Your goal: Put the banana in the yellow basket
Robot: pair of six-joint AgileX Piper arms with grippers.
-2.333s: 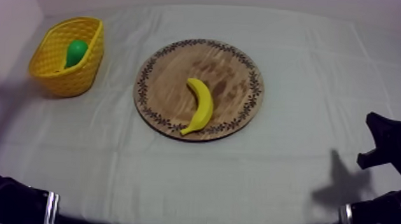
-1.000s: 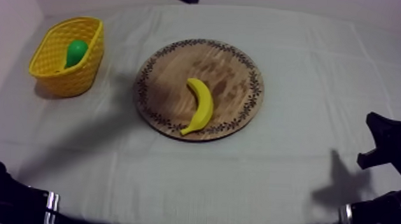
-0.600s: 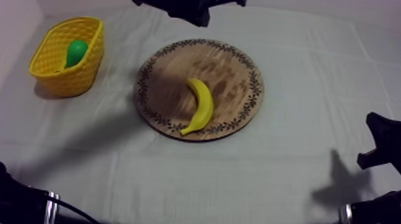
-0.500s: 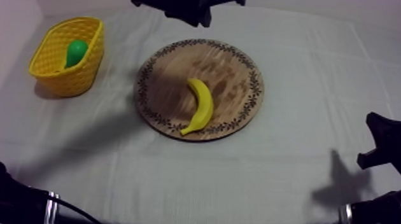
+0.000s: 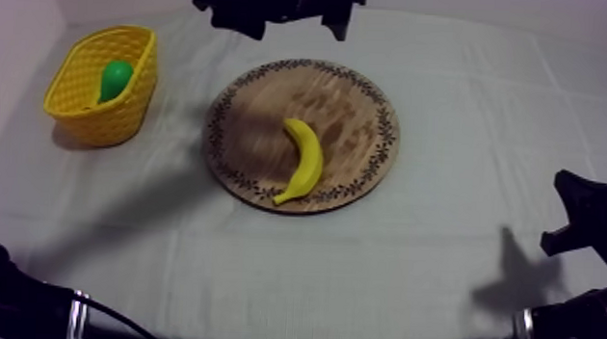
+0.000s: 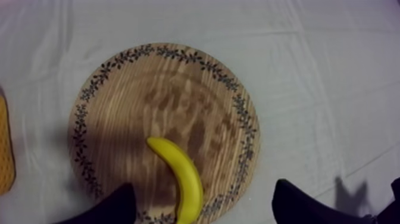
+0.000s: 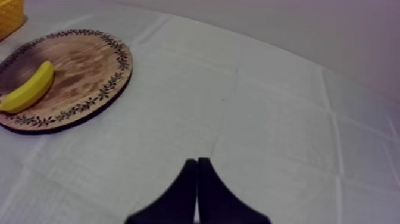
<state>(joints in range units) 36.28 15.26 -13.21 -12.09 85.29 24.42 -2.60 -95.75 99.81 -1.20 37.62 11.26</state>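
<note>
The yellow banana (image 5: 305, 160) lies curved on the round wooden board (image 5: 262, 93), just right of its middle and toward the near rim. My left gripper (image 5: 291, 22) hangs above the board's far edge. In the left wrist view its black fingers (image 6: 119, 205) stand wide apart on either side of the banana (image 6: 180, 179), open and holding nothing. The yellow basket (image 5: 106, 126) stands at the far left of the table. My right gripper (image 7: 197, 179) is shut into a narrow wedge over bare cloth; in the top view it rests low at the right (image 5: 585, 220).
A green pear (image 5: 116, 78) lies inside the basket. An edge of the basket (image 6: 5, 149) shows beside the board (image 6: 101, 77) in the left wrist view. The board (image 7: 89, 59) with the banana (image 7: 27, 89) lies well off from my right gripper.
My left arm has come in over the board's far edge, and its fingers have spread from shut to wide apart. The banana, basket and right arm have stayed put.
</note>
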